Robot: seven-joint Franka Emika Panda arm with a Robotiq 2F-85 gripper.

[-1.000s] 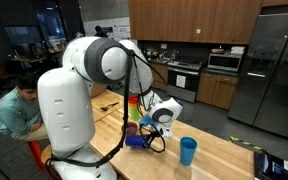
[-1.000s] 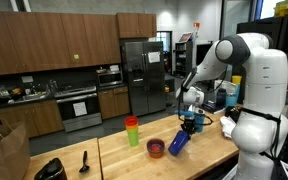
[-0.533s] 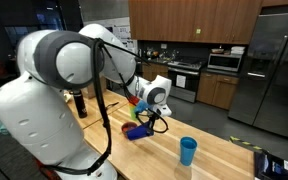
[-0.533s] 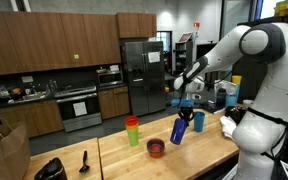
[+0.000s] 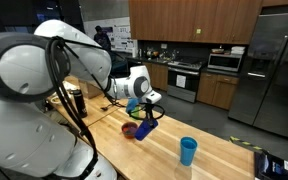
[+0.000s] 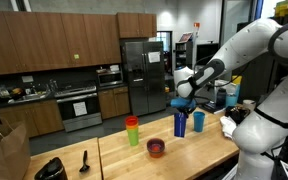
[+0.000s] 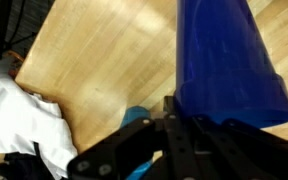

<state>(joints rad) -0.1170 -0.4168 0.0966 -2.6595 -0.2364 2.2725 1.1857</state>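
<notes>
The tool (image 6: pixel 180 107) is closed tight on the rim of a tall dark blue plastic cup (image 6: pixel 180 125). The cup hangs tilted beneath it and seems lifted clear of the wooden surface (image 6: pixel 124 158), though the angle makes this hard to judge. A light blue plastic cup (image 6: pixel 198 121) stands just beside the tool, and a small red bowl (image 6: pixel 156 148) sits below, on its opposite side.
</notes>
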